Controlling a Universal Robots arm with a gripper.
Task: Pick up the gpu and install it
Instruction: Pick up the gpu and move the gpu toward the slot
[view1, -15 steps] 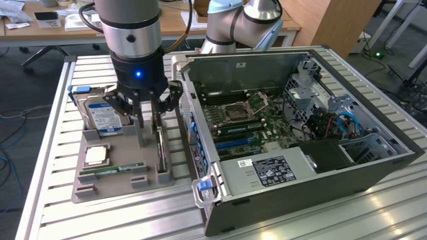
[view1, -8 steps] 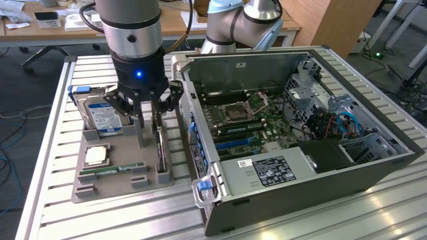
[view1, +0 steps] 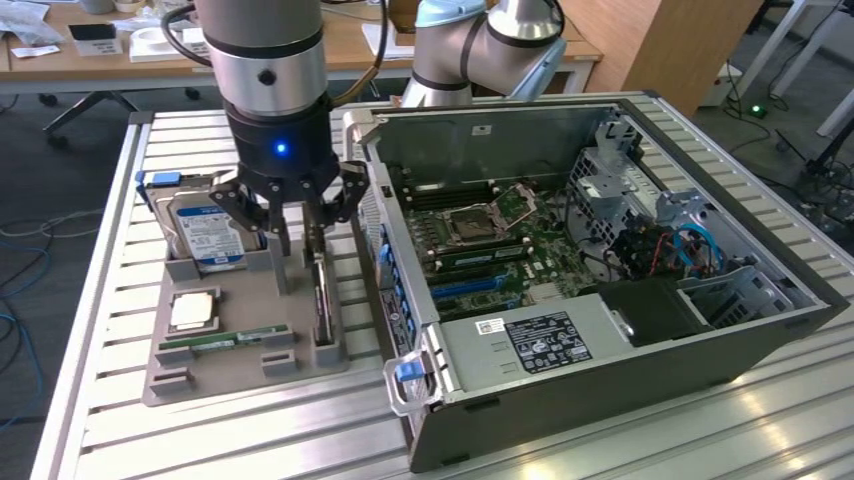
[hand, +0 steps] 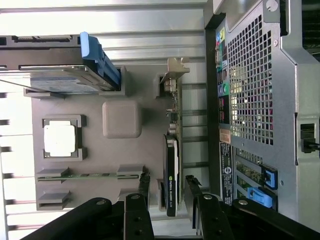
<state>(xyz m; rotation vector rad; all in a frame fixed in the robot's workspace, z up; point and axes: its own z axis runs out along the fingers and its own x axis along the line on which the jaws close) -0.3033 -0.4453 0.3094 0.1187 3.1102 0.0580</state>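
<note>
Black fingers (hand: 194, 187) of the tool (hand: 169, 182) sit closest in the wrist view, one on each side of the gpu (hand: 170, 165). A gap shows between each tip and the card, so the tool is open and holds nothing. The gpu stands on its long edge in a grey tray (hand: 125, 90), in the slot row closest to the computer case (hand: 250, 100), with its silver bracket (hand: 173, 70) at the end away from the fingers. Farther from the case, the same tray carries a hard drive (view1: 207, 232), a processor (view1: 194, 310) and a RAM stick (view1: 224, 340), all untouched. Tray and case both rest on the slatted bench (view1: 200, 440).

The step in hand looks like the approach to the grasp, and alignment matters most. The jaws should stay parallel to the card's faces and centred across its thickness, so that both pads meet it together. An off-centre close would likely push the thin card sideways in its slots. The dark cooler section under the fingers seems the soundest place to grip, being stiffer than the bare green board (hand: 175, 110) nearer the bracket. The finger on the case side has little room between card and case wall, so a straight, vertical descent is the safer line. The tray's raised block (hand: 122, 120), on the side away from the case, should also stay clear of the other finger. A firm but modest squeeze ought to hold the card without flexing it
</note>
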